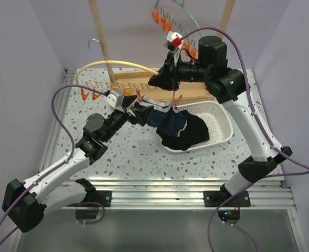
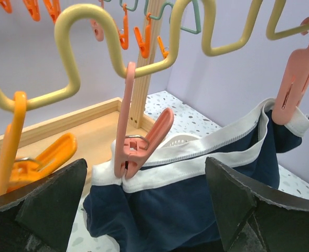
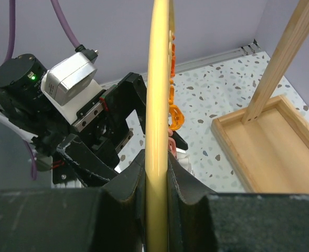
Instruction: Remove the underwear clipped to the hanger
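Clamped on the yellow hanger (image 3: 159,79) with right gripper (image 3: 157,178). Splayed with left gripper (image 2: 144,189) around pink clip (image 2: 137,147) pinching navy underwear (image 2: 185,210), apparently without contact.

In the left wrist view, the underwear (image 2: 185,210) ran off the bottom edge, its lower corners hidden behind the left fingers (image 2: 243,205). In the right wrist view, the hanger (image 3: 158,131) was cut off at the top and partly hid the clips (image 3: 173,113).

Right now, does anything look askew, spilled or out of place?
Nothing looks damaged. One oddity: black underwear spills over the white basket's near-left rim instead of lying fully inside. The navy underwear is clipped to the yellow hanger, which the right pincer clamps.
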You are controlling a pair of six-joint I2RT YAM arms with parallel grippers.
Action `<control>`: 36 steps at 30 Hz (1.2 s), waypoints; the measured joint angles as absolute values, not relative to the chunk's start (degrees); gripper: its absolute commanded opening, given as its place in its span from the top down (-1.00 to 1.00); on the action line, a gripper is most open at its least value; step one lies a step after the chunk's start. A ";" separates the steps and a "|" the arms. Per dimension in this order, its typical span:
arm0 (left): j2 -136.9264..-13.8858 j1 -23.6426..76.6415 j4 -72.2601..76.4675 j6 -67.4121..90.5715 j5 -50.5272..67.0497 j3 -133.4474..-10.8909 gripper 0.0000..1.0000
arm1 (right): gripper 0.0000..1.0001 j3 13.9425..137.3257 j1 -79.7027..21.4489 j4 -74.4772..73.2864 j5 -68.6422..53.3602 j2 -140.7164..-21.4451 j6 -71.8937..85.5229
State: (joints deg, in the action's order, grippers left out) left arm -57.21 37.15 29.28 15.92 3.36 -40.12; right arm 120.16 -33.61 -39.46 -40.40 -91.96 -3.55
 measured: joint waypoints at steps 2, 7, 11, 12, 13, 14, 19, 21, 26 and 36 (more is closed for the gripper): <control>-57.28 37.15 29.34 15.90 2.74 -40.16 -0.93 | 1.00 120.16 -33.76 -39.46 -40.49 -92.55 -3.53; -57.32 37.15 29.76 15.44 1.39 -40.18 -0.86 | 1.00 120.16 -33.76 -39.68 -40.49 -93.08 -3.53; -57.49 37.12 30.46 15.18 0.34 -40.45 -0.75 | 1.00 120.16 -33.82 -39.64 -40.49 -93.08 -3.55; -57.67 37.12 30.52 14.96 0.14 -40.75 -0.74 | 1.00 120.16 -33.85 -39.64 -40.49 -93.08 -3.57; -57.82 37.15 30.68 14.74 0.01 -41.08 -0.72 | 1.00 120.16 -33.87 -39.64 -40.49 -93.08 -3.57; -57.93 37.12 30.81 14.37 -0.14 -41.39 -0.71 | 1.00 120.16 -33.89 -39.64 -40.49 -93.08 -3.57; -58.04 37.12 32.01 13.82 -0.32 -42.11 -0.63 | 1.00 120.11 -34.13 -39.62 -40.49 -93.08 -3.60; -58.15 37.12 32.25 13.76 -0.34 -42.39 -0.58 | 1.00 120.03 -34.13 -39.53 -40.49 -93.08 -3.60; -58.54 37.12 32.88 13.43 -0.32 -42.94 -0.27 | 1.00 119.50 -34.13 -39.44 -40.49 -93.08 -3.62; -59.00 37.10 33.15 12.32 -0.93 -43.86 0.79 | 1.00 119.22 -34.13 -39.79 -40.53 -93.08 -3.60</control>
State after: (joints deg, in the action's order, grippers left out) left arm -59.00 37.10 33.15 12.32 -0.93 -43.86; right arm 119.22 -34.13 -39.79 -40.53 -93.08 -3.60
